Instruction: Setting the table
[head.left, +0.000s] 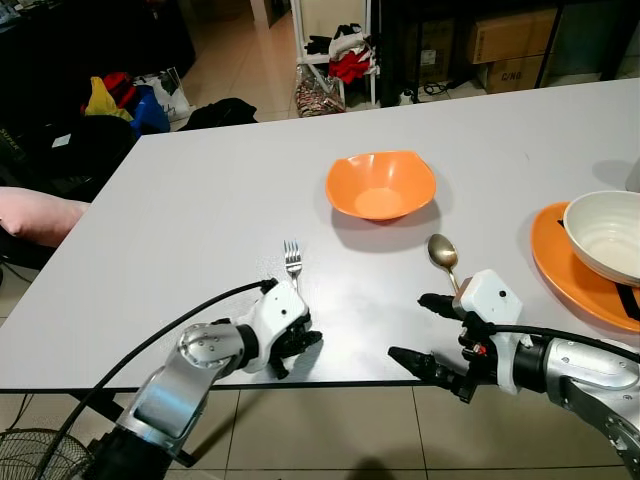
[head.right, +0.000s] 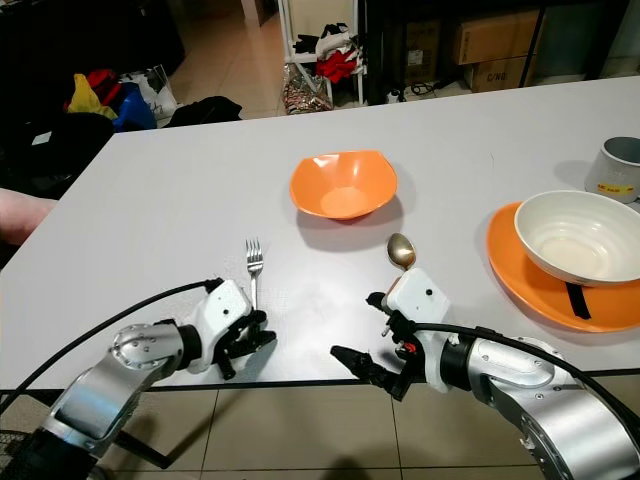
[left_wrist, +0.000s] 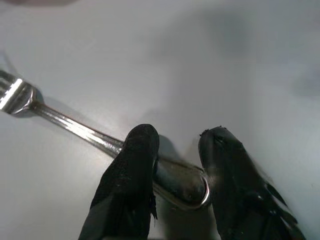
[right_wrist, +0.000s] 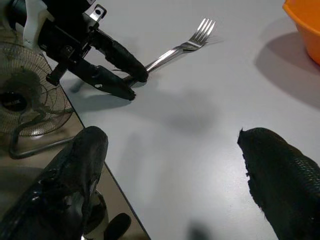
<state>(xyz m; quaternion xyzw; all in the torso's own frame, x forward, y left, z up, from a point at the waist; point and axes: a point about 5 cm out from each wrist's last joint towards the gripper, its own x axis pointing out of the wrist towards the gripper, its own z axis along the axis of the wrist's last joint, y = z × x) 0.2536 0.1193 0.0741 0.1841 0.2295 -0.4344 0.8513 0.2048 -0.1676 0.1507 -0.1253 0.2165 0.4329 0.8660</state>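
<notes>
left gripper at table near edge, fingers partly open over fork handle end, fork flat, tines away | orange bowl mid-table, nothing in it | spoon lies beside right gripper, fingers spread wide, holding nothing | white bowl sits on orange plate, bare inside | mug behind, contents hidden

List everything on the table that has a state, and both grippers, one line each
fork: flat on table, handle end between left fingers
spoon: flat on table, free
orange bowl: upright, empty
white bowl: upright, on orange plate
left gripper: partly open over fork handle
right gripper: open, empty, at table edge
</notes>
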